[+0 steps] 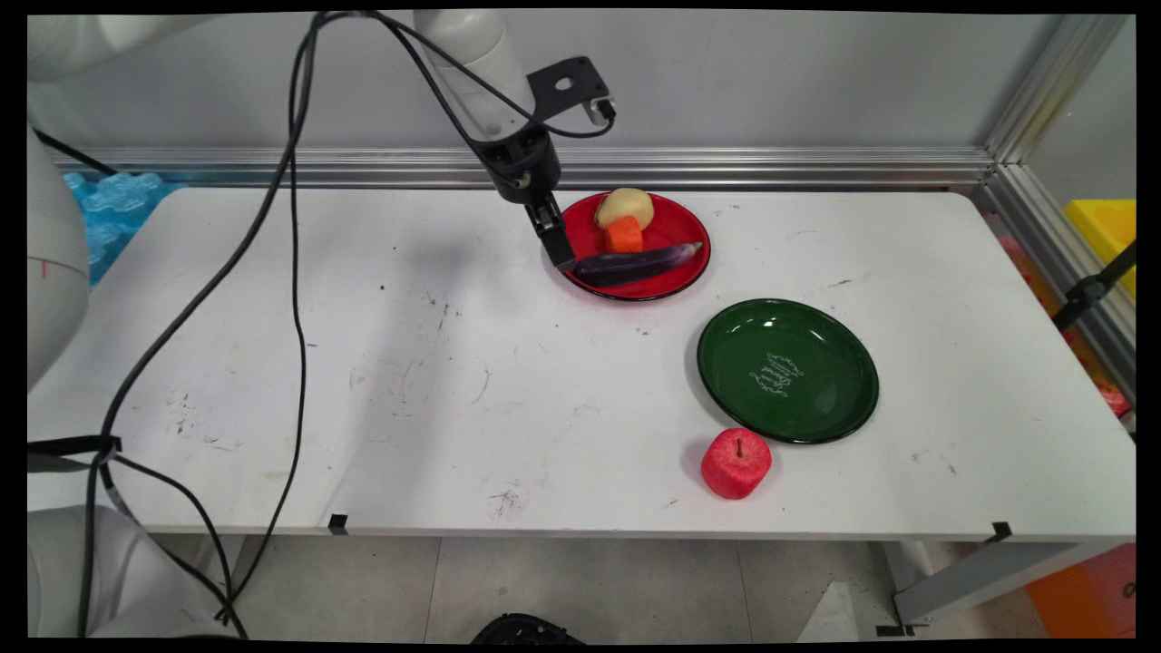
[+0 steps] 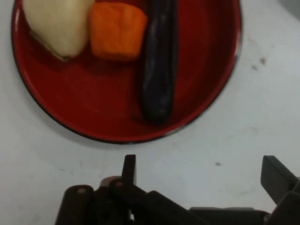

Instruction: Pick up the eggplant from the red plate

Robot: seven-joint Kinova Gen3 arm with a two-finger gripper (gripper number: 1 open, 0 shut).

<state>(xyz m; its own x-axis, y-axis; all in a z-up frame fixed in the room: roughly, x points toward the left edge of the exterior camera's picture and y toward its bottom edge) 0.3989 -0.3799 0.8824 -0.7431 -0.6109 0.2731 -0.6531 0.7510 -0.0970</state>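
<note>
My gripper (image 1: 560,256) hangs low over the table at the left rim of a red plate (image 1: 682,232). In the hand view the gripper (image 2: 202,174) is open, with nothing between its fingers (image 2: 129,168) and white table under them. The red plate (image 2: 93,108) lies just beyond the fingertips. It carries a dark purple eggplant (image 1: 635,265) (image 2: 159,70), an orange chunk (image 1: 624,236) (image 2: 117,30) and a pale yellow potato-like piece (image 1: 624,207) (image 2: 58,23). The eggplant's blunt end is the closest to the gripper.
An empty green plate (image 1: 787,370) lies right of centre, with a red apple (image 1: 736,463) standing at its near-left rim. Blue foam pieces (image 1: 113,204) sit off the table's far left corner. A yellow bin (image 1: 1102,227) stands beyond the right edge. Black cables hang at the left.
</note>
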